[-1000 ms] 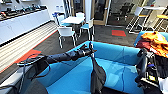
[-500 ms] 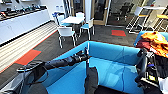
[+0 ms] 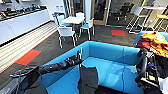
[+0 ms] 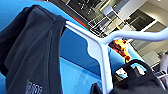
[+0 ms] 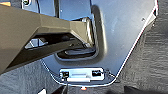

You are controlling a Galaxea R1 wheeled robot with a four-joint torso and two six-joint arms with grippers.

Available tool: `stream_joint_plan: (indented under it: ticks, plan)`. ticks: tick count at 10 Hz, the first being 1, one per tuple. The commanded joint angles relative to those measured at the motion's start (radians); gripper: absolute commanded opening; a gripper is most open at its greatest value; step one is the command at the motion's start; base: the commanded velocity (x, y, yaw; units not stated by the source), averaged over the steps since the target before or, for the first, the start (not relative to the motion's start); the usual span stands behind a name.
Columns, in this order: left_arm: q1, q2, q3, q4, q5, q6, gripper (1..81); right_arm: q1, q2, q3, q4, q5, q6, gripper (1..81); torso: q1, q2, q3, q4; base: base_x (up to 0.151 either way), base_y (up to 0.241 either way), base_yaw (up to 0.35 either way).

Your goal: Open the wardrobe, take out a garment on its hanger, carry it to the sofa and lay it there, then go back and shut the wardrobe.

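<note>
- My left gripper (image 3: 79, 58) is reached out over the sofa's seat, clamped on the white hanger (image 3: 80, 55) up near its hook; from the head camera the arm comes in low from the left.
- On the left wrist camera the hanger (image 4: 100, 47) shows as a white stem branching into two arms, with the black garment (image 4: 32, 50) draped off one arm.
- The garment (image 3: 87, 80) hangs straight down below the gripper, in front of the seat cushion; I cannot tell whether its lower edge touches the seat.
- Right gripper: I cannot tell how its fingers stand. The right wrist camera looks at the robot's own grey body panel and dark carpet.
- The blue sofa (image 3: 110, 67) wraps around the hanging garment, its low curved back behind it.
- At the sofa's far right end lies a heap of orange clothing (image 3: 155, 41), with something dark red beneath it.
- Beyond the sofa stand white chairs (image 3: 66, 33) round a white table (image 3: 71, 20), on dark carpet with red patches.
- A long white counter (image 3: 22, 23) runs along the left wall.
</note>
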Motion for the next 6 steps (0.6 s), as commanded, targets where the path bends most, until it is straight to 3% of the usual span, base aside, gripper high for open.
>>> stream_joint_plan:
  ticks: [1,6]
  plan:
    - [-0.139,-0.065,0.009,0.063,-0.021,0.005,1.0,-0.007,0.022,0.016,-0.015,-0.072,-0.008,81.1,0.0,0.0,0.0,0.0,0.0,0.0,0.0]
    - [-0.02,-0.144,-0.055,0.143,-0.022,0.005,1.0,-0.008,0.024,0.016,-0.015,-0.072,-0.01,81.1,0.0,0.0,0.0,0.0,0.0,0.0,0.0]
